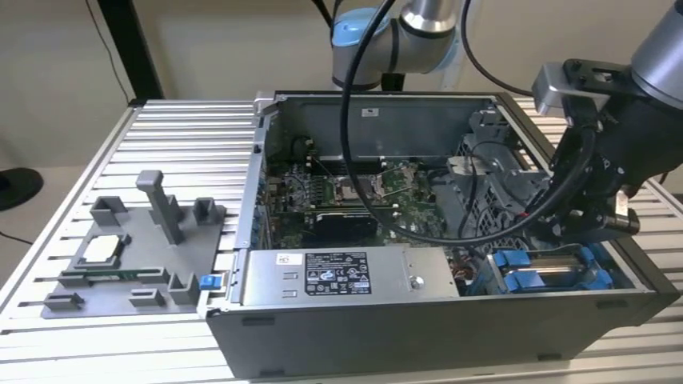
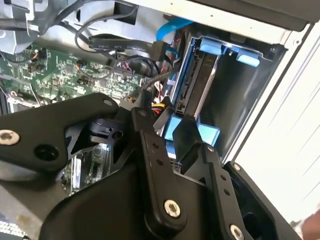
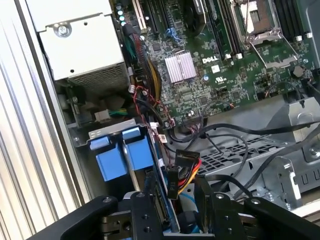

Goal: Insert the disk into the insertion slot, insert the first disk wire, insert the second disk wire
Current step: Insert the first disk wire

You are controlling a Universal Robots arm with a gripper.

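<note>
The disk (image 2: 200, 85) stands on edge inside the insertion slot (image 2: 240, 95), with blue clips (image 2: 210, 47) at its end. In the exterior view the slot (image 1: 510, 280) lies at the case's front corner on the exterior view's right, and the disk (image 1: 555, 258) shows as a silver strip. My gripper (image 2: 162, 120) hangs right at the disk's connector end. Its black fingers (image 2: 142, 125) sit on either side of a black disk wire plug (image 3: 179, 172) with red and yellow leads, apparently shut on it. A blue wire (image 2: 170, 27) curves nearby.
The open computer case (image 1: 427, 336) lies on a slatted metal table (image 1: 181, 136). Inside are the motherboard (image 1: 341, 192), a grey power supply box (image 1: 347, 276) and a perforated cage (image 3: 235, 155) with loose black cables. A grey fixture (image 1: 128, 248) stands at the exterior view's left.
</note>
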